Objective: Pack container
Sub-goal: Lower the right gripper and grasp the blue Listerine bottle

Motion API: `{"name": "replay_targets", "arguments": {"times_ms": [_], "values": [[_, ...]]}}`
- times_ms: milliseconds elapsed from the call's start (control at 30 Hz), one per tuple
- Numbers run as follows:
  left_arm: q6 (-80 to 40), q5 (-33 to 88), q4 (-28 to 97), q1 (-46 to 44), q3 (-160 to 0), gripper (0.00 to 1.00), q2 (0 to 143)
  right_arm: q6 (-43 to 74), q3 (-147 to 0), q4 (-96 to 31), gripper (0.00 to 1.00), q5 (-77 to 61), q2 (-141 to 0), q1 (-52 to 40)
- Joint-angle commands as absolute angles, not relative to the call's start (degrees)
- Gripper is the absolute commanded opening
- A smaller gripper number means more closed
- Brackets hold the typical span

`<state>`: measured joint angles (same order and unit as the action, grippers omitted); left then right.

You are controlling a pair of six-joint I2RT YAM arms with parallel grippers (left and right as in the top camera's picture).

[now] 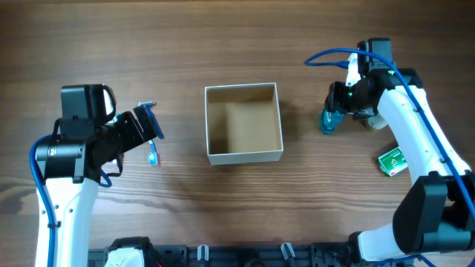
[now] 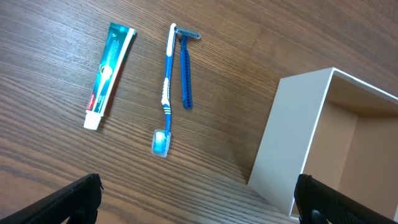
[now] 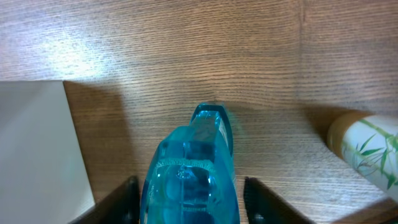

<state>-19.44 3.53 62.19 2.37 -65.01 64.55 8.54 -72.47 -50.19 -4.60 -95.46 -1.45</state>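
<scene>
White cardboard outside and tan-brown within, the container (image 1: pixel 243 155) sits at the centre of the wooden table (image 1: pixel 223 44), square to the overhead view. Only its own floor and inner walls show inside it.

**Markings.** The toothpaste tube (image 2: pixel 110 73) carries teal, white and red print; the lettering is too small to read. The green-and-white packet (image 1: pixel 391 161) shows no readable text. The white bottle (image 3: pixel 367 149) bears a green leaf pattern and no visible words.

**Left side.**
- The left gripper (image 1: pixel 151 122) hangs at 9 o'clock from the container, fingers spread wide; in the wrist view they appear only at the two lower corners.
- The toothpaste tube, the blue-and-white toothbrush (image 2: pixel 166 93) and the blue razor (image 2: pixel 185 71) lie roughly parallel.
- The toothbrush and razor are just beside each other, and the tube lies apart at their 9 o'clock.
- A band of bare wood separates the razor from the container's white wall.

**Right side.**
- The right gripper (image 3: pixel 191 199) is at 3 o'clock from the container, its fingers (image 3: pixel 127 200) flanking the translucent blue bottle (image 3: pixel 193 174).
- Whether the pads press on the bottle cannot be determined.
- Bare wood lies between the bottle and the container's rim.
- The white bottle is just beside the blue one, at its 3 o'clock.
- The packet lies at 4 o'clock from the container, well apart from it.
</scene>
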Motion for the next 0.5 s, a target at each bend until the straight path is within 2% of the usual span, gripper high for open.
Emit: {"name": "replay_targets", "arguments": {"times_ms": [0, 133, 233, 267, 367, 467], "values": [[-19.8, 4.0, 62.4, 2.7, -66.1, 1.0, 64.7, 9.2, -71.9, -50.0, 0.41, -3.9, -95.7, -1.4], [-19.8, 4.0, 62.4, 2.7, -66.1, 1.0, 64.7, 9.2, -71.9, -49.9, 0.33, -3.9, -95.7, -1.4], [-19.8, 4.0, 62.4, 2.7, -66.1, 1.0, 64.7, 9.2, -71.9, -49.7, 0.31, -3.9, -95.7, -1.4], [-19.8, 4.0, 62.4, 2.7, -66.1, 1.0, 64.7, 9.2, -71.9, -49.5, 0.26, -3.9, -95.7, -1.4], [-19.8, 4.0, 62.4, 2.7, -66.1, 1.0, 64.7, 9.2, -71.9, -48.9, 0.04, -3.8, -95.7, -1.4], [-19.8, 4.0, 62.4, 2.7, -66.1, 1.0, 64.7, 9.2, -73.1, -49.5, 0.05, -3.8, -94.9, -1.4]]}}
